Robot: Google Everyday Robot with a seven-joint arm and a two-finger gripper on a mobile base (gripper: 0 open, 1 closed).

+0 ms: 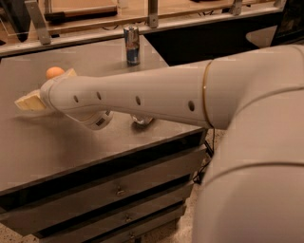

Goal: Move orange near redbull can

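The orange (54, 72) lies on the grey table (71, 147) at the far left. The redbull can (131, 45), blue and silver, stands upright near the table's back edge, well to the right of the orange. My gripper (43, 89) is at the end of the long white arm, just in front of the orange. One cream finger (28, 102) points left, below the orange. The other finger (71, 72) shows just right of the orange. The jaws stand apart and hold nothing.
A small silvery object (142, 120) lies on the table, partly hidden under my arm. A rail with metal posts (152, 14) runs behind the table. The table has drawers (118, 190) in front, and its right edge drops off near the can.
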